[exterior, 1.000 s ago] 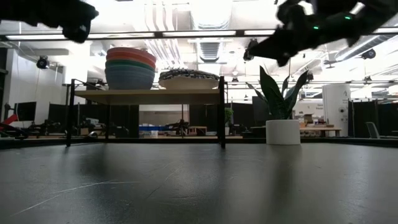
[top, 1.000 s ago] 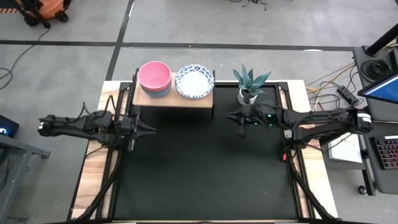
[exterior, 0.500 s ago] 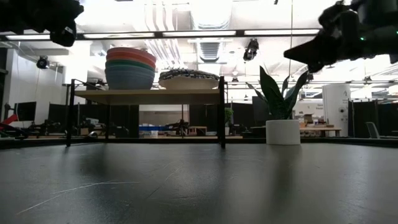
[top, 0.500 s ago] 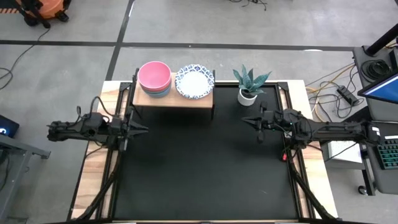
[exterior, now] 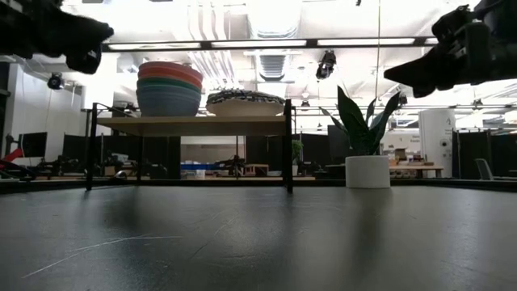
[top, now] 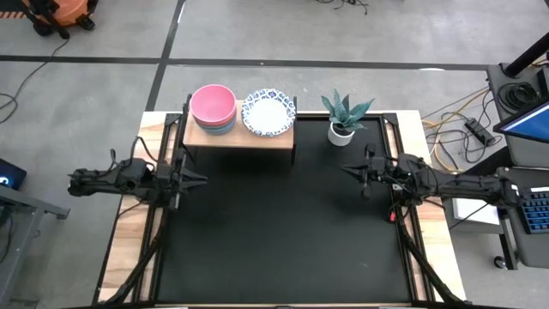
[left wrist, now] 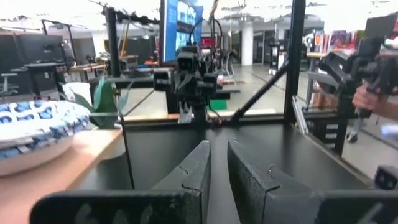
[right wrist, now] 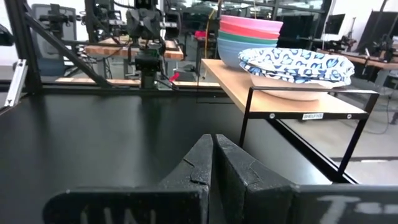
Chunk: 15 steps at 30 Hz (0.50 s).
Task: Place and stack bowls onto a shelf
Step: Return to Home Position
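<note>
The shelf [top: 238, 136] stands at the table's far edge, left of centre. On its wooden top sit two stacks. The plain bowls [top: 213, 106], pink on top, are on the left. The blue-patterned white bowls [top: 268, 113] are on the right. The low view shows both the plain stack [exterior: 170, 87] and the patterned stack [exterior: 245, 101]. My left gripper [top: 202, 179] hovers near the table's left edge, in front of the shelf, its fingers [left wrist: 219, 144] together but for a thin slit. My right gripper [top: 343, 169] hovers at the right, in front of the plant pot, shut [right wrist: 213, 138]. Both are empty.
A white plant pot [top: 342, 131] with a green plant stands right of the shelf at the far edge. The black tabletop [top: 283, 232] spreads between the two arms. The left wrist view shows a person's hand [left wrist: 373, 93] beyond the table's right side.
My right gripper has drawn back from beside the plant pot toward the table's right edge, staying above the table. My left gripper has pulled back a little toward the left edge. The bowls and the shelf have stayed where they were.
</note>
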Each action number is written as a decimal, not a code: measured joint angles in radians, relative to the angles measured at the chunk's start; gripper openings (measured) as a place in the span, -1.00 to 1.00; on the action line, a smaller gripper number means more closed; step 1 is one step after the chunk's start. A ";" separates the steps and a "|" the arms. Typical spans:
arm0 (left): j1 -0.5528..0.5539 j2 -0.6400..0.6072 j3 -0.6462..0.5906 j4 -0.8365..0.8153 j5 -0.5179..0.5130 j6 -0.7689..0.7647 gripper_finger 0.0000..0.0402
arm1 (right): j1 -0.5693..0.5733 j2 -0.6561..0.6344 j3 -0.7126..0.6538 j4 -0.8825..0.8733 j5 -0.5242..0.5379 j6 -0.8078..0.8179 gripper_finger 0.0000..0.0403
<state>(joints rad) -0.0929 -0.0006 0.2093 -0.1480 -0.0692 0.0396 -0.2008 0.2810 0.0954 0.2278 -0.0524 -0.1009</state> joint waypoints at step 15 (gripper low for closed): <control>0.000 0.012 -0.198 0.219 0.084 -0.061 -0.81 | 0.000 -0.252 -0.072 -0.035 -0.086 -0.012 -0.96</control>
<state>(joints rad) -0.0929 0.0117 0.0116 0.0713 0.0149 -0.0211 -0.2005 0.0286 0.0235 0.1928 -0.1384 -0.1134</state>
